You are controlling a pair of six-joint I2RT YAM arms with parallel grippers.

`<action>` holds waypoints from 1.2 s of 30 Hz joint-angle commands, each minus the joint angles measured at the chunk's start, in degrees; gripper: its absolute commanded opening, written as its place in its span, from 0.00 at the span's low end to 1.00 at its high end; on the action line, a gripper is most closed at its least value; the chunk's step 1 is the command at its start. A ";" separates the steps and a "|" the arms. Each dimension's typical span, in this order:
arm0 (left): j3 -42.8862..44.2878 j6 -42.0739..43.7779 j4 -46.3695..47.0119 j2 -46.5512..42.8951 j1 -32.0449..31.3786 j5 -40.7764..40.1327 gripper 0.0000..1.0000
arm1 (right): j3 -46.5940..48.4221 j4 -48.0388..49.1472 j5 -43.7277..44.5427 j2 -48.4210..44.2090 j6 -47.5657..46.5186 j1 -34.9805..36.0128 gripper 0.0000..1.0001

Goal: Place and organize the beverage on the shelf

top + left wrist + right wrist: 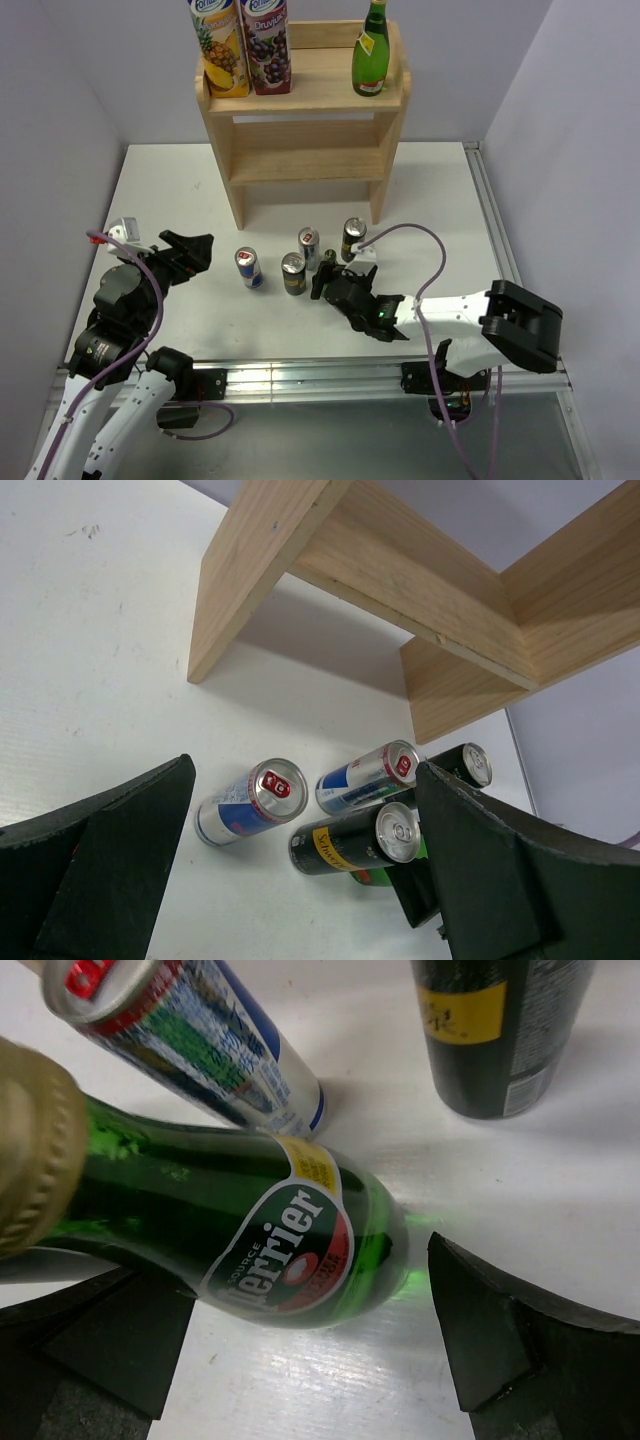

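White table [160, 190] before the shelf [300, 150] held cans [293, 272]; right pincer [300, 1335] stood apart astride a green bottle [280, 1230], seemingly to grab it; left pincer [200, 252] gaped too.

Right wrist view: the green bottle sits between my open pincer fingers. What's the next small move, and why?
Probably close the right pincer on the green Perrier bottle. Its body lies between the open fingers, and the blue-and-white can and the dark can stand close by, so pushing further forward might knock them.
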 commanded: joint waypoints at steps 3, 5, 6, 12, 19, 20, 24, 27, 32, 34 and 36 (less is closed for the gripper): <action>-0.22 0.81 1.61 0.04 -0.26 0.53 0.99 | 2.64 6.68 0.12 5.50 -0.55 -0.28 1.00; -0.22 0.72 1.70 0.04 -0.26 0.62 0.99 | 3.08 7.04 0.65 7.43 -0.90 -0.20 1.00; -0.22 0.81 1.61 0.04 -0.26 0.71 0.99 | 3.35 7.30 1.00 7.97 -1.07 -0.28 1.00; -0.22 0.90 1.87 0.04 -0.35 1.06 0.99 | 4.23 8.35 4.69 10.26 -3.01 -0.20 1.00; -0.40 0.90 2.05 -0.13 -0.26 1.50 0.99 | 4.49 12.22 8.39 13.50 -7.83 -0.28 0.99; -0.31 0.99 2.05 -0.13 -0.35 1.58 0.99 | 4.49 12.58 8.65 13.86 -8.10 -0.20 0.99; -0.40 0.99 2.05 -0.14 -0.26 1.67 0.99 | 5.11 14.77 9.53 15.70 -9.68 -0.20 0.99; -0.31 0.99 2.05 -0.05 -0.26 1.67 0.99 | 5.28 15.91 9.97 17.02 -10.04 -0.20 0.98; -0.31 1.25 2.14 0.30 -0.35 2.02 0.99 | 4.58 19.16 11.55 19.83 -10.31 -0.20 0.91; -0.13 1.25 1.96 0.48 -0.26 2.03 0.99 | 4.23 19.78 11.90 21.06 -9.60 -0.20 0.84; -0.05 1.34 1.96 0.66 -0.35 2.11 0.99 | 3.88 20.14 12.87 21.77 -8.64 -0.20 0.77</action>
